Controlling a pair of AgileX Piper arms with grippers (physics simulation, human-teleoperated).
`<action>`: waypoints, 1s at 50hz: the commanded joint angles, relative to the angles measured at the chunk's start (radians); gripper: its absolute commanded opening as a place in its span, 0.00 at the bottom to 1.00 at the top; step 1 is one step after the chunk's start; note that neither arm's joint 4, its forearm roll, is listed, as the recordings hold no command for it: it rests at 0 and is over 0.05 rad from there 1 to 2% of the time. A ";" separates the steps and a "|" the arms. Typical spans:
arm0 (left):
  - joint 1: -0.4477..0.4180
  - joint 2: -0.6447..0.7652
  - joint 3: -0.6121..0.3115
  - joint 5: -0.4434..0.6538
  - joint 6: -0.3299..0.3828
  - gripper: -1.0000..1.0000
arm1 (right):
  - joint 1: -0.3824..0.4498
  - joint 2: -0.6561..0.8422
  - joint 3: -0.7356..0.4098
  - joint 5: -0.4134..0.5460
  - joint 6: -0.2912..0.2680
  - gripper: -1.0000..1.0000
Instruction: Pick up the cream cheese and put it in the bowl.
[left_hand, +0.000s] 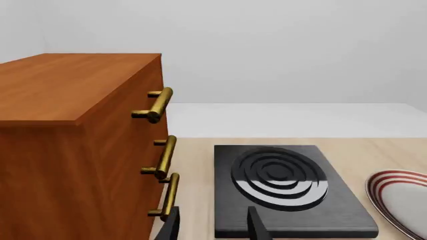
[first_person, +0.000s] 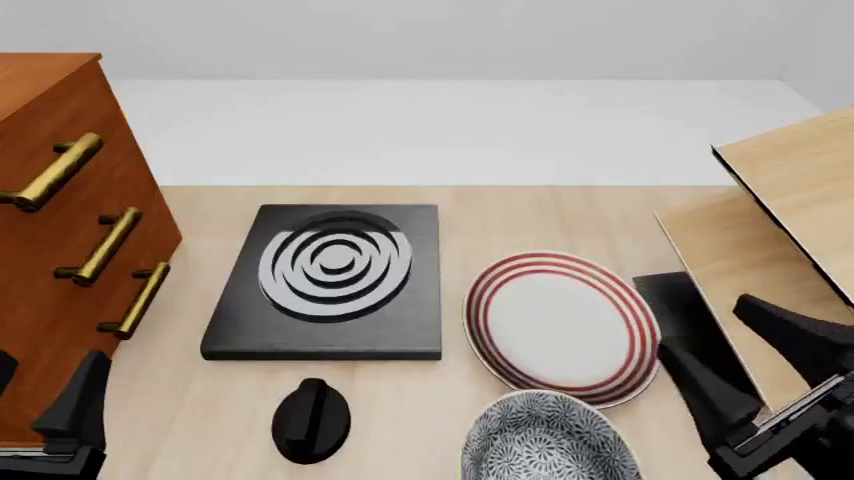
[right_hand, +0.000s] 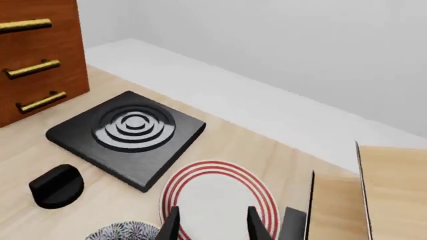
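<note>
While the brown wooden drawer cabinet with brass handles (first_person: 60, 240) looms at the left, no blue-and-white cream cheese box shows in any view, so a blind reach risks knocking the black ringed stove slab (first_person: 331, 282), the white red-ringed plate (first_person: 563, 325) or the grey speckled bowl (first_person: 547, 440). Left gripper (left_hand: 213, 227) and right gripper (right_hand: 212, 224) both stand parted, empty.

A wooden cabinet (first_person: 60, 250) with three brass handles (first_person: 100, 246) is seen at the left edge of the bench (first_person: 561, 215). Just beside it a black hotplate (first_person: 330, 285) with grey concentric rings is laid flat. A white plate (first_person: 562, 325) with red rings is placed to its right, and a black knob (first_person: 311, 420) is set nearer the camera.
</note>
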 joint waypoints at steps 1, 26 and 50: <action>0.000 0.000 0.000 0.000 0.000 1.00 | 0.154 0.154 -0.067 -0.006 -0.042 1.00; 0.000 0.000 0.000 0.000 0.000 1.00 | 0.487 0.543 -0.213 -0.082 -0.043 1.00; 0.000 0.000 0.000 0.000 0.000 1.00 | 0.693 0.841 -0.333 -0.141 -0.029 1.00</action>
